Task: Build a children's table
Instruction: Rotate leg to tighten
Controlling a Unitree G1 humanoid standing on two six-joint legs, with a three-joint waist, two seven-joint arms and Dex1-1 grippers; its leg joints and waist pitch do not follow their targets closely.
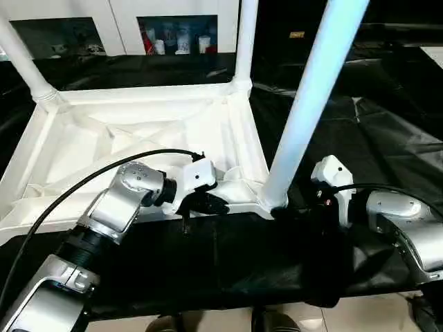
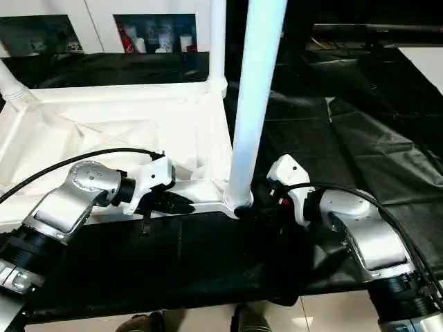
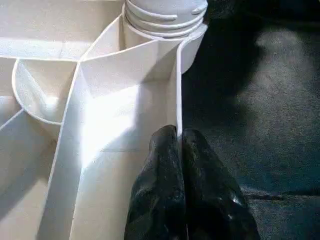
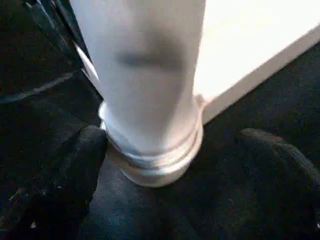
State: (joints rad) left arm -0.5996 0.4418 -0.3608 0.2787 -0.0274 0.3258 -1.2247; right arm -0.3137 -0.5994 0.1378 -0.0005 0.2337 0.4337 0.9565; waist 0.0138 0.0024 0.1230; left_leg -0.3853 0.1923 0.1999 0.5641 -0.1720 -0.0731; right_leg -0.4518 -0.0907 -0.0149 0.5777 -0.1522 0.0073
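The table top (image 1: 138, 138) lies upside down on the black cloth (image 1: 387, 138) in front of you, ribbed underside facing up. Three legs stand upright in its corner sockets: one at the near right corner (image 1: 308, 104), one at the far right corner (image 1: 246, 41), and one at the far left corner (image 1: 24, 62).

Your left gripper (image 3: 182, 165) sits at the near edge of the table top, just left of the near right leg. Its two black fingers (image 3: 160, 190) are closed on the thin outer wall of the top. In the left wrist view you see the threaded base of the near right leg seated in its round socket (image 3: 165, 30) beyond the fingertips.

Your right gripper (image 4: 172, 165) is down at the foot of the near right leg, on the side away from the table top. Its jaws stand wide apart, one finger (image 4: 75, 170) on each side of the socket collar. The fingers do not clamp the leg; a gap shows only between the right finger and the collar.
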